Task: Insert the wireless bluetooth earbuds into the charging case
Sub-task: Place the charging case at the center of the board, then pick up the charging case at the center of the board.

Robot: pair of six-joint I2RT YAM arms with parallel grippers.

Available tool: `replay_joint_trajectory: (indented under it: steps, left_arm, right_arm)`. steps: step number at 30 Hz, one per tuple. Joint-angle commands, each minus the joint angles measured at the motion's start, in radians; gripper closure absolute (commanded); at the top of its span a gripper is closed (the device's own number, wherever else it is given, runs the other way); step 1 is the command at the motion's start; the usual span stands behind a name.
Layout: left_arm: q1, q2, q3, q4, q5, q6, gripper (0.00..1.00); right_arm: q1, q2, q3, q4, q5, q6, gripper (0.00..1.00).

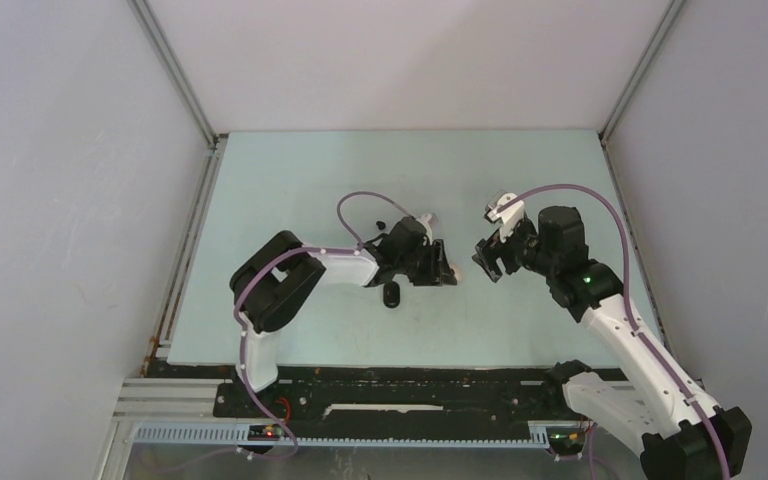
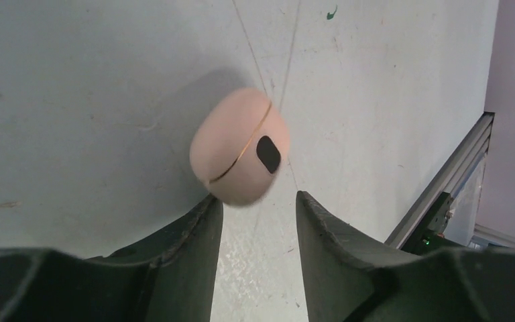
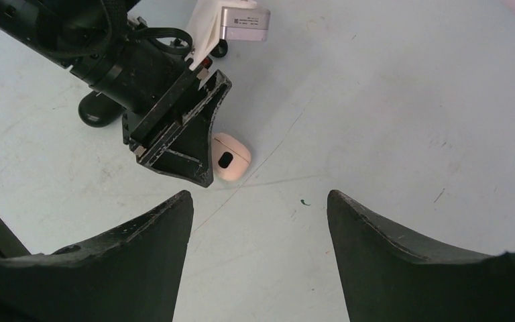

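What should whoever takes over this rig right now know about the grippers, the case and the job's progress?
Left gripper: open, empty, tips just short of the pink case, lying shut on the table.
Right gripper: open, empty, hovering opposite.
A dark object lies nearby; too small to identify. No earbuds identifiable.
Done: nothing visible. Left: open case, seat earbuds.

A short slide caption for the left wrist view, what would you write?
Left gripper, open, facing a closed pink charging case lying on the table.
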Motion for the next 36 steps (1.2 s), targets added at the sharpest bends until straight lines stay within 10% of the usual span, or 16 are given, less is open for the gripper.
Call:
replay_joint_trajectory:
  steps: [1,18,36]
  left_arm:
    - [0.013,-0.06,-0.019,-0.099,-0.043,0.031,0.48]
    - [0.008,-0.553,-0.306,-0.338,-0.437,0.137,0.42]
    - [-0.043,-0.394,-0.252,-0.292,-0.343,0.11,0.4]
  right_arm:
    - [-0.005,0.011,0.001,0.037,0.011,-0.005,0.24]
    - [-0.005,0.036,0.001,0.028,0.001,-0.023,0.24]
    - [-0.01,0.014,0.001,0.02,-0.003,-0.03,0.25]
